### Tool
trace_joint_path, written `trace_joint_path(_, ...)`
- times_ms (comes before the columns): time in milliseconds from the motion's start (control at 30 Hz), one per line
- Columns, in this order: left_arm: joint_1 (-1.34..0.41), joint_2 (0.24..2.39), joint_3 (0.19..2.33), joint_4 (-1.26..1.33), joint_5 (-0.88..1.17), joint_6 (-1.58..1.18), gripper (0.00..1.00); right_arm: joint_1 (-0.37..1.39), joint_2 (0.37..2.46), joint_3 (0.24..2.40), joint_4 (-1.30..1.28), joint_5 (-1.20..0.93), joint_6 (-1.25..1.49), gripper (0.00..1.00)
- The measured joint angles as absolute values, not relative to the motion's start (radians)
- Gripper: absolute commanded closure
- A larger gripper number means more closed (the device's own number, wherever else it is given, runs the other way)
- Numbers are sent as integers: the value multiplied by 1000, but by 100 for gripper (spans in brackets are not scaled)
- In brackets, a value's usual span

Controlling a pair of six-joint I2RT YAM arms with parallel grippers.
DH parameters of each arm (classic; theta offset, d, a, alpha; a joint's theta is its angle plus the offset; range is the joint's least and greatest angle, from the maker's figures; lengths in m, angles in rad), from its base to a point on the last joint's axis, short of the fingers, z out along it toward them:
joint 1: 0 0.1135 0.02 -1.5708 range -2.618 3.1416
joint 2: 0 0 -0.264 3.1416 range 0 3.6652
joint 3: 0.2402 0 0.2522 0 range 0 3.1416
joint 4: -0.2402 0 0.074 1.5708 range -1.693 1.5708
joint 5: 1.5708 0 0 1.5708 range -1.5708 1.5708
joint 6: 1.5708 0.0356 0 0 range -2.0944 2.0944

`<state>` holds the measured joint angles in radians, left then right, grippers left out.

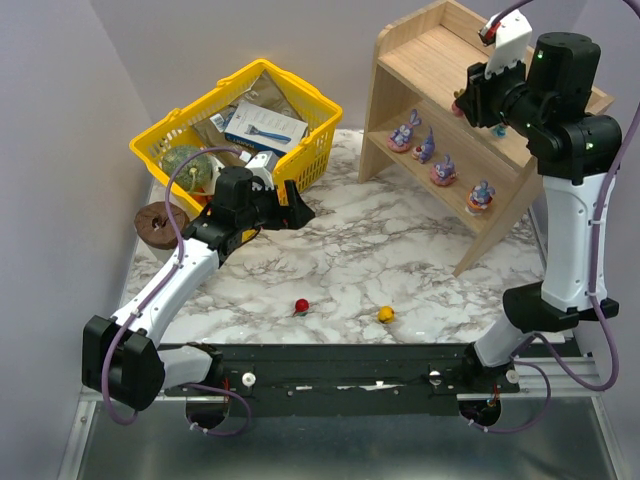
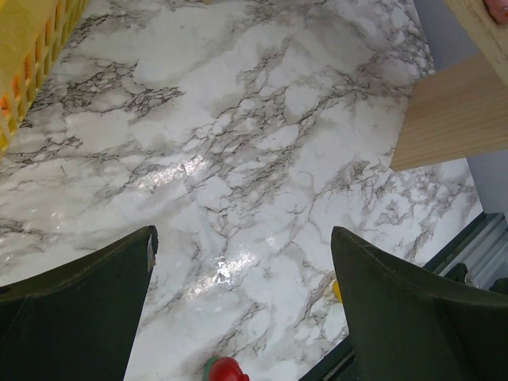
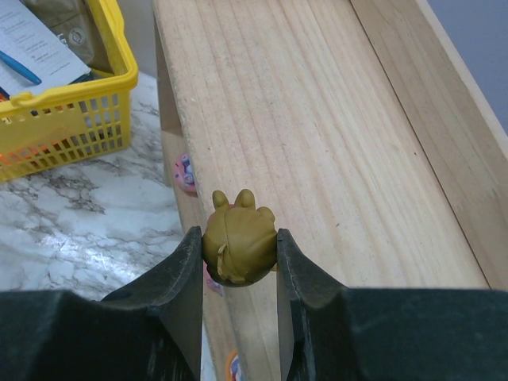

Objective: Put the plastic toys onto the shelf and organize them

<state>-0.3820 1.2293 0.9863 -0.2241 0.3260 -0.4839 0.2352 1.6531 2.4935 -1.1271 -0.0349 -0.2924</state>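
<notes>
My right pincer [image 3: 236, 235] is shut tight around a small round olive-brown plastic toy [image 3: 238, 248] with two little ears. I hold it in the air just over the front edge of the top board of the light wooden shelf [image 1: 430, 50]. It is not put down yet.

On the lower board, four purple long-eared plastic toys [image 1: 444, 170] stand in a row, so that part looks done. Two toys are left on the marble tabletop [image 1: 350, 250]. There is a little red round one [image 1: 301, 306] and a little yellow round one [image 1: 385, 314], both near my arm bases.

My left pincer [image 2: 242, 234] is wide open with nothing in it. It hangs over the tabletop near the yellow plastic basket [image 1: 300, 160].

I think the job is a bit more than half done. The brown toy needs a spot, then the red and yellow ones.
</notes>
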Motion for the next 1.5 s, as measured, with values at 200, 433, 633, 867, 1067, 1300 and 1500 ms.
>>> trace_joint_path(200, -387, 1229, 986, -224, 326, -484, 1, 235, 1623, 2492, -1153, -34, -305, 99)
trace_joint_path(433, -388, 1229, 986, -224, 326, -484, 1, 235, 1610, 2482, -1164, -35, -316, 99)
trace_joint_path(633, -388, 1229, 986, -224, 326, -484, 1, 234, 1614, 2474, -1176, -35, -323, 99)
trace_joint_path(867, -389, 1229, 986, -225, 326, -484, 1, 234, 1629, 2474, -1173, -35, -328, 99)
trace_joint_path(1067, -389, 1229, 986, -225, 326, -484, 1, 234, 1630, 2474, -1171, -34, -333, 90)
trace_joint_path(1300, -389, 1229, 986, -225, 326, -483, 1, 234, 1634, 2475, -1168, -34, -334, 71)
trace_joint_path(1500, -389, 1230, 986, -226, 326, -482, 1, 234, 1636, 2477, -1166, -31, -334, 61)
